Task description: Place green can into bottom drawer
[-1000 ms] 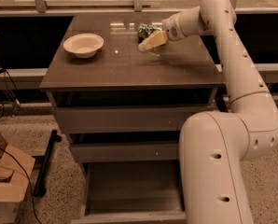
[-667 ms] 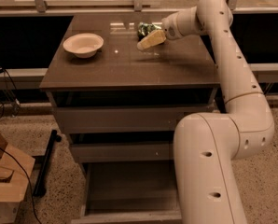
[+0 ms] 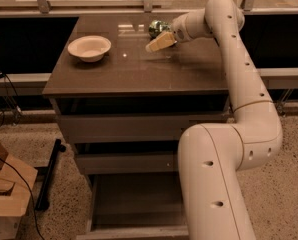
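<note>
The green can (image 3: pixel 156 27) stands on the far part of the brown cabinet top (image 3: pixel 134 69), right of the middle. My gripper (image 3: pixel 158 38) reaches in from the right and sits right at the can, its cream tip low in front of it. It does not hold the can. The bottom drawer (image 3: pixel 134 204) is pulled out at the foot of the cabinet, its flat floor bare. My white arm crosses in front of the drawer's right side.
A cream bowl (image 3: pixel 89 47) sits on the left of the cabinet top. Two shallower drawers (image 3: pixel 119 129) are above the bottom one, slightly out. A cardboard box (image 3: pixel 6 194) and a black cable lie on the floor to the left.
My arm has shifted slightly to the left and the gripper has edged closer in on the can. The can has shifted slightly toward the back; the bowl stays where it was.
</note>
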Robot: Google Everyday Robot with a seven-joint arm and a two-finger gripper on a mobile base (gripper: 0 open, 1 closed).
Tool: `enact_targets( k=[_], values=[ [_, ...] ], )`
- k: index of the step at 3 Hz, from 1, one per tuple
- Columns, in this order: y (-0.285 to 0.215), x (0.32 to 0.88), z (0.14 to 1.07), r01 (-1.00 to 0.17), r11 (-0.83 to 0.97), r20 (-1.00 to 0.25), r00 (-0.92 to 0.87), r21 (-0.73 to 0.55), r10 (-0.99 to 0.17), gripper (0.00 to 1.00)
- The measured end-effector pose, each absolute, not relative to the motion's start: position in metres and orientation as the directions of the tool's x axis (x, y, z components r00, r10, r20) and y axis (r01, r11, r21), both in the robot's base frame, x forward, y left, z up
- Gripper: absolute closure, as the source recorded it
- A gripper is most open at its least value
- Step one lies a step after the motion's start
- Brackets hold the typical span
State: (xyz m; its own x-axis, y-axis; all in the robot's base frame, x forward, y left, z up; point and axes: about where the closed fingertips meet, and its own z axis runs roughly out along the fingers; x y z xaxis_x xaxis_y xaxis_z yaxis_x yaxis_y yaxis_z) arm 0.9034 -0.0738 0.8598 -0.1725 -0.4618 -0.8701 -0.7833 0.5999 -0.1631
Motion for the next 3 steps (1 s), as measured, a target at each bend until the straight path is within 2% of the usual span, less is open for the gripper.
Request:
enact_targets(
  k=[1,3],
  values=[
    [-0.074,0.903,0.86,-0.783,0.6,-0.87,-0.173,-0.163,-0.462,0.0],
    [-0.086,0.948,0.854,-0.656,0.742,-0.91,-0.211,-0.14,-0.358,0.0]
  ],
)
